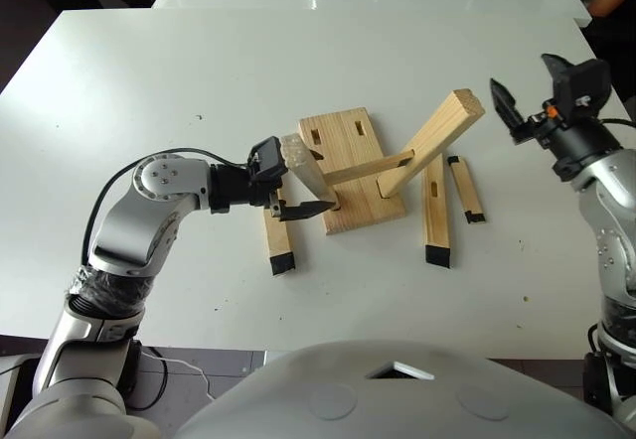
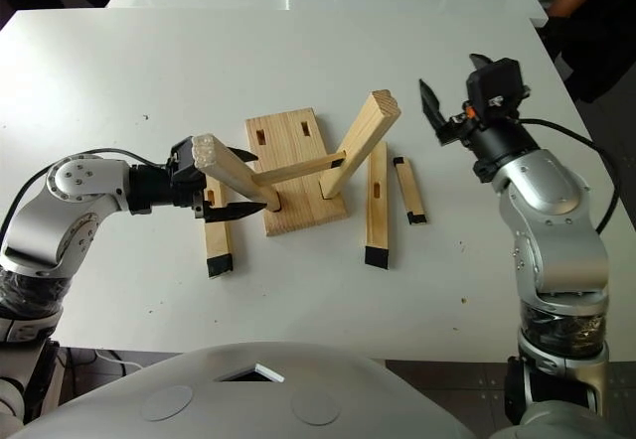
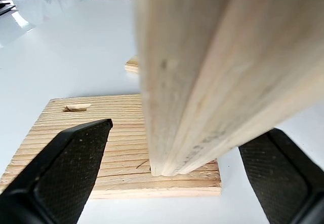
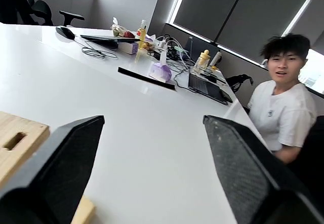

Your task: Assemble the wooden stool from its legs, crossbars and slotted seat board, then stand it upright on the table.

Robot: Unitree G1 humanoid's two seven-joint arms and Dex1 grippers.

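While the seat board (image 1: 338, 149) lies flat on the worktop (image 1: 179, 81), slots up, the head view shows a left leg (image 1: 306, 166) and a right leg (image 1: 437, 136) leaning in it, joined by a crossbar (image 1: 363, 169). The left end effector (image 2: 256, 181) straddles the left leg, probably to straighten it. The right end effector (image 1: 520, 73) hovers released and empty nearby. Two spare legs (image 1: 434, 216) and a short bar (image 1: 465, 191) lie flat beside the board.

From the left wrist, one of the fingers (image 3: 66, 168) stands apart from the leg, so the grip is released.

From the right wrist, spread fingers frame bare worktop.
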